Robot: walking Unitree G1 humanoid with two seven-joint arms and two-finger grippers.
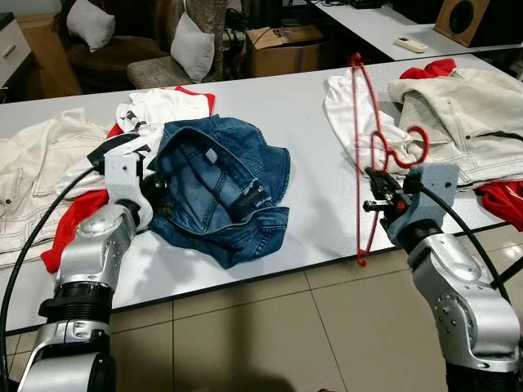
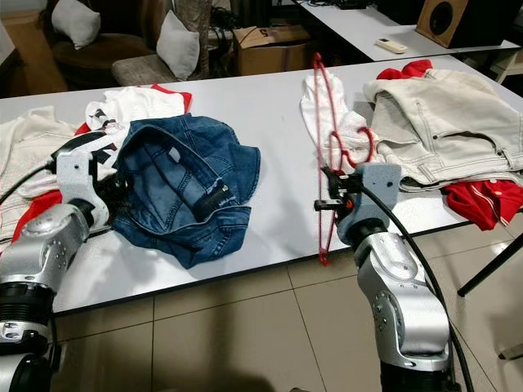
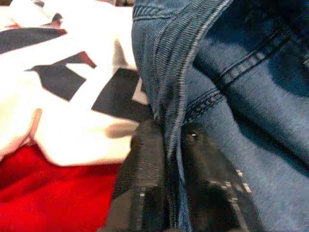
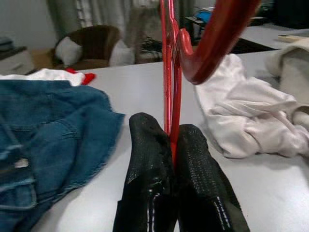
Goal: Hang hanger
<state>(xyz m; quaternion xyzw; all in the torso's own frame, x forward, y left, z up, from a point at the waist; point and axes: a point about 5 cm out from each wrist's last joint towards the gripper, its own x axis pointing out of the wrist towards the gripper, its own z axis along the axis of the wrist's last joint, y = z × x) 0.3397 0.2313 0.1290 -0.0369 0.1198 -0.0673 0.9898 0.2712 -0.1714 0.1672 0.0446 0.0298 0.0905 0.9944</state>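
Observation:
A red plastic hanger [image 1: 359, 155] stands on edge over the white table's [image 1: 310, 122] right side, its hook [image 1: 413, 147] curling toward my right arm. My right gripper [image 1: 376, 194] is shut on the hanger [image 4: 169, 72] near its middle, the two black fingers [image 4: 149, 164] pressed on the thin red bar. A blue denim garment [image 1: 221, 188] lies crumpled at the table's middle. My left gripper [image 1: 151, 192] is at its left edge, shut on the denim hem [image 3: 169, 116], which runs between the fingers [image 3: 145, 169].
White and red garments [image 1: 49, 163] lie piled at the table's left. A cream jacket [image 1: 466, 114] and a white cloth [image 1: 343, 106] lie at the right. Chairs with cushions [image 1: 192, 45] and a cardboard box [image 1: 282, 49] stand behind. Tiled floor [image 1: 270, 343] lies below the table's front edge.

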